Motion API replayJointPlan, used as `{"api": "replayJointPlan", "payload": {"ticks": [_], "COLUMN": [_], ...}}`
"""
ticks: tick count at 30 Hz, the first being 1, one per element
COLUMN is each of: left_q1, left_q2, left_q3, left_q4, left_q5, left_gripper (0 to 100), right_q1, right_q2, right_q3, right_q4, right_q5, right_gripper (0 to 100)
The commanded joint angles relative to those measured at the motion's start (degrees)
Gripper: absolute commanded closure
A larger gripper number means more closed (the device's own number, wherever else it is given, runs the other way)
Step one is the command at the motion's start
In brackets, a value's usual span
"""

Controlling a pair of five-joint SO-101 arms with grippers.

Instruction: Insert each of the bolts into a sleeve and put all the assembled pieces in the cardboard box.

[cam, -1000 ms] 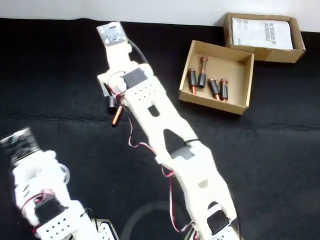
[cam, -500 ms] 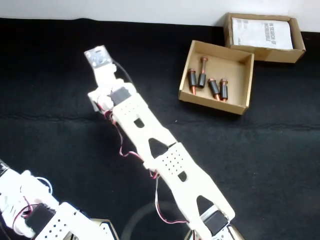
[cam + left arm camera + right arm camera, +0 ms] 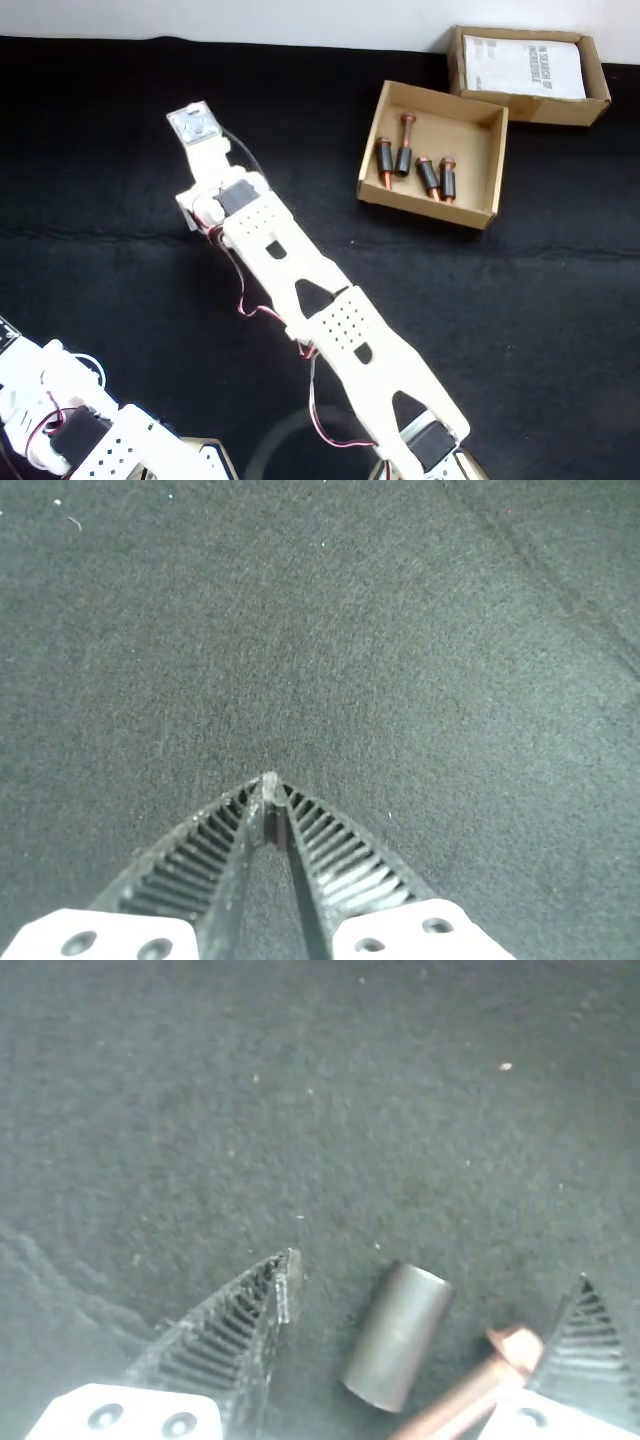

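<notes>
**Entry 1: right claw** (image 3: 436, 1275). It is being held wide open over the black cloth (image 3: 200, 1080), with nothing gripped.
- Dark sleeve (image 3: 397, 1335): it is lying on its side inside the opening, nearer the toothed finger (image 3: 262, 1305).
- Copper bolt (image 3: 470, 1385): it is lying just beside the sleeve, nearer the opposite finger. It is judged not to be inserted.

**Entry 2: left claw** (image 3: 268, 785). It is being kept closed on nothing, with bare cloth ahead of it.

**Entry 3: cardboard box** (image 3: 425, 207). It is standing well apart from the right claw. Four assembled pieces (image 3: 428, 176) are being stored in it.

**Step judged in hand:** one loose part is being lined up for pickup.

**Handling notes (judgement):**
- One part only is best being closed on. With both parts lying inside the opening, both are likely to be caught, or the sleeve rolled away.
- The claw is better being shifted until the bolt lies outside the fingers.
- The sleeve is best being taken across its round body at mid-length. That way the bore is being left free for the bolt, which can be fed in by the left claw.
</notes>
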Motion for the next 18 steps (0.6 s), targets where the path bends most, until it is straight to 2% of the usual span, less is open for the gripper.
{"api": "replayJointPlan", "payload": {"ticks": [1, 9, 11, 16, 17, 18], "left_q1": [0.84, 0.57, 0.57, 0.57, 0.57, 0.57], "left_q2": [-0.57, -0.57, -0.57, -0.57, -0.57, -0.57], "left_q3": [1.01, 1.01, 1.01, 1.01, 1.01, 1.01], "left_q4": [-0.18, -0.18, -0.18, -0.18, -0.18, -0.18], "left_q5": [-0.18, -0.18, -0.18, -0.18, -0.18, -0.18], "left_gripper": [99, 99, 99, 99, 99, 99], "right_q1": [2.42, 3.12, 3.21, 3.21, 3.21, 3.3], "right_q2": [-0.66, -0.84, -1.01, -1.19, -1.19, -1.19], "right_q3": [0.92, 4.0, 4.18, 3.82, 3.82, 3.82], "right_q4": [0.31, 0.4, 1.19, 5.67, 6.64, 7.78], "right_q5": [-0.35, 0.0, -0.09, -0.26, -0.26, -0.26], "right_gripper": [63.4, 64.1, 69.7, 96.8, 99.8, 98.3]}}
